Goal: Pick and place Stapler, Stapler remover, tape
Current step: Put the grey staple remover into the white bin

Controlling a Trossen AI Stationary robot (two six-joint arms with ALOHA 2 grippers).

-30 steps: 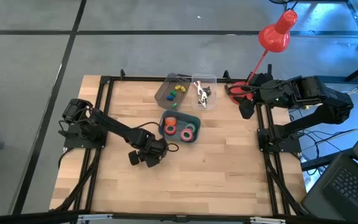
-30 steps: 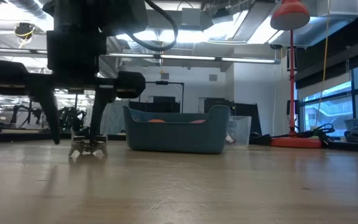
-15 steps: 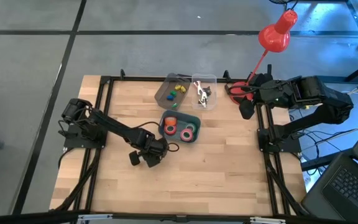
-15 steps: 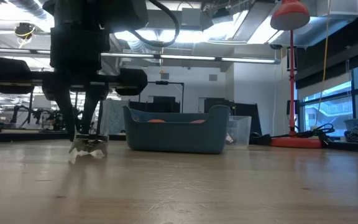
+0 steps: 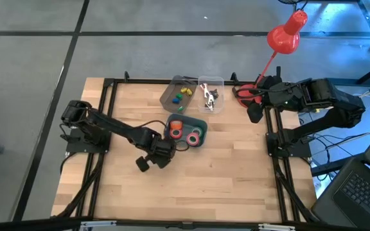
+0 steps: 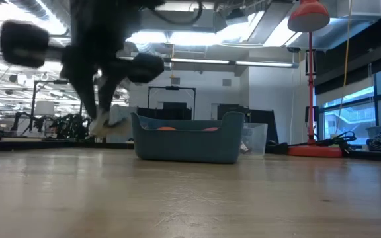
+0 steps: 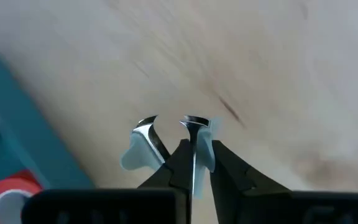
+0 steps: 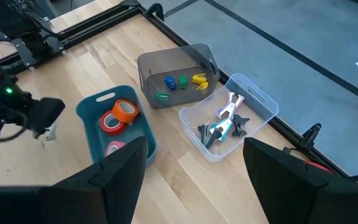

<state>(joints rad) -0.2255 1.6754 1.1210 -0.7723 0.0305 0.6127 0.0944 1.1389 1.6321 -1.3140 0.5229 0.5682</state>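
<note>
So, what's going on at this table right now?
The left end effector is shut on a staple remover and holds it above the wooden table, beside the teal bin of tape rolls. The right end effector waits open at the table's far right edge, near a clear bin holding more staple removers.

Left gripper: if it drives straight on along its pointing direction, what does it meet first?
Probably bare table; the staple remover in the left gripper would touch first. The teal bin lies beside that line; depth unclear.
</note>
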